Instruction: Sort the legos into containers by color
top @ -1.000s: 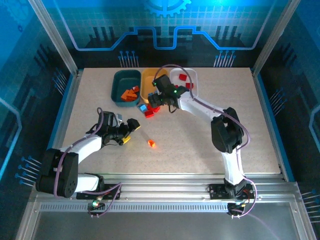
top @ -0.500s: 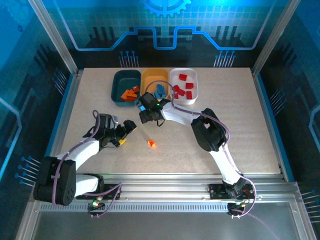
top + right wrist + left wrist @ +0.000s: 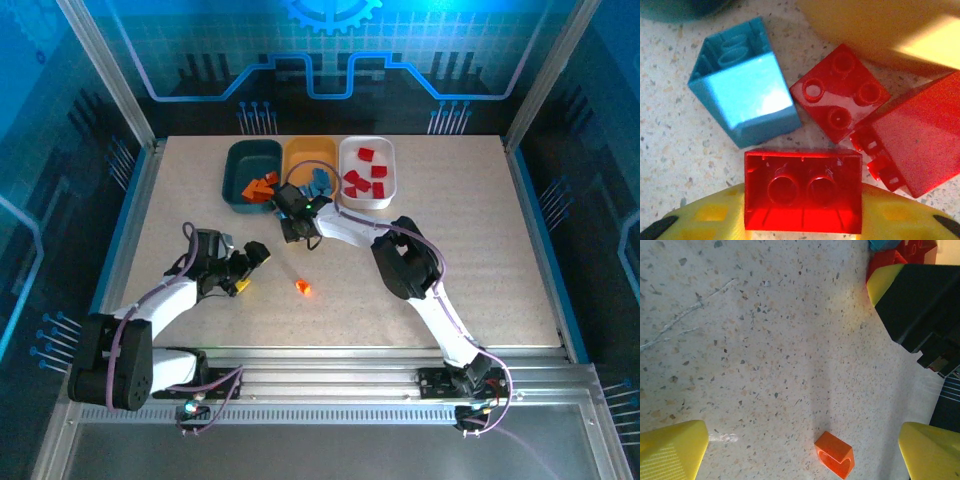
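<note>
Pinching a red brick with the right pincer, just in front of the yellow tub. Tight beside a blue brick and other red bricks, so might bump them or slip. Left pincer spread wide, short of an orange brick, farther from the tub.

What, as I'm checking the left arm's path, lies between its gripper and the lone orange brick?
Nothing: the table from the left gripper to the orange brick is bare, as the top external view shows.

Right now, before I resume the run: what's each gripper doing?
Left gripper: open, holding nothing.
Right gripper: closed on a red brick.
</note>
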